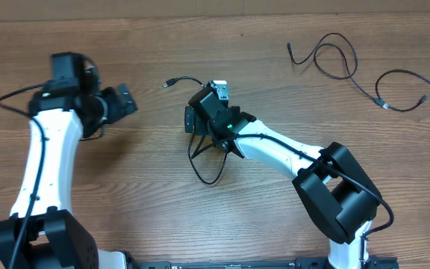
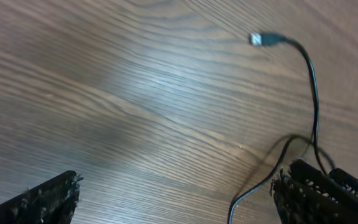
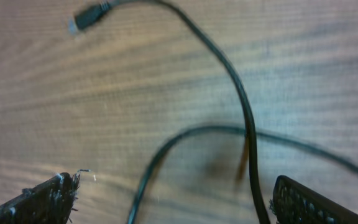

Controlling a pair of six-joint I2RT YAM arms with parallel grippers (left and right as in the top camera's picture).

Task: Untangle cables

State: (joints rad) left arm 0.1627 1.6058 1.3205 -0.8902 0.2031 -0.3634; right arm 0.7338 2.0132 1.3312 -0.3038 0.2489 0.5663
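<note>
The right fingers [image 3: 42, 199] are spread wide and hold nothing. They hang low over the desk [image 1: 148, 217]. A thin black cable [image 3: 244, 106] runs up between them, closer to the right-hand finger than the left. A second stretch of the same cable crosses it there and curves down toward the bottom edge of the right wrist view. The cable's small plug [image 3: 86, 18] lies flat on the wood ahead of the fingers, toward the left.

From overhead, this cable [image 1: 187, 78] lies near the middle of the desk. Its plug end points left, and a loose loop trails out below the right arm's wrist.

The left fingers [image 2: 42, 199] are also spread apart and empty. They sit well to the left of that cable, above bare wood. The left wrist camera shows the plug [image 2: 260, 39] ahead and to the right, with the cord dropping down past the right-hand finger.

Two more black cables rest in the desk's far right corner, well apart from both arms. One [image 1: 355, 60] is curled in an open loop. The other [image 1: 402, 72] lies just to its right in a looser curve.
</note>
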